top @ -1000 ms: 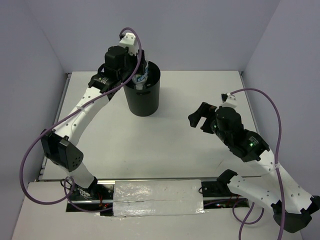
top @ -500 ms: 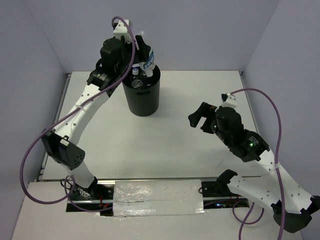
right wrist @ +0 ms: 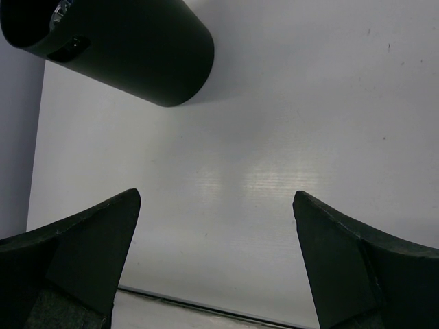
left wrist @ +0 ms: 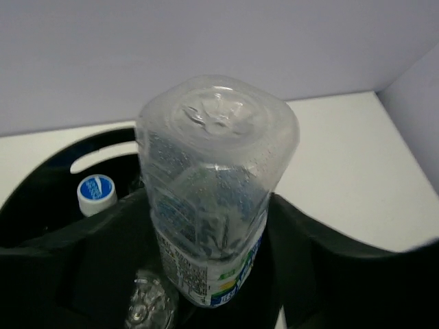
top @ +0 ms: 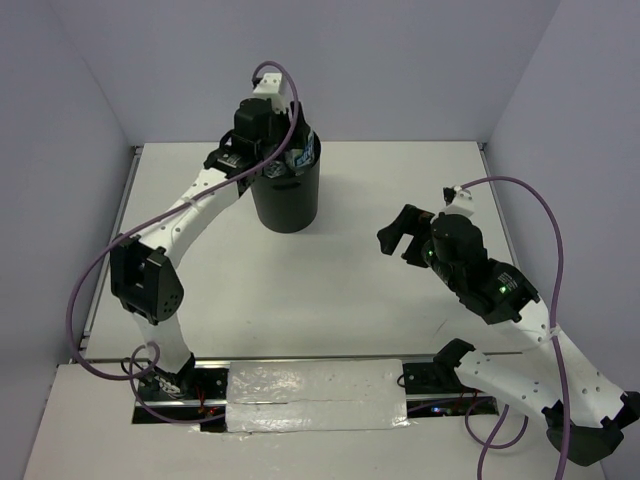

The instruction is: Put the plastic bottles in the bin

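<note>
Now left end effector [left wrist: 209, 271] releases bottle [left wrist: 216, 171] over bin [top: 285, 208].

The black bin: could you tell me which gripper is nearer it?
Left. The left gripper is above the bin, releasing a labelled bottle; the right gripper hangs open over the table, well to its right.

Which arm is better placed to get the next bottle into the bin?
Left. The left gripper releases a bottle at the mouth of the bin; the right gripper is open, empty and apart from the bin.
</note>
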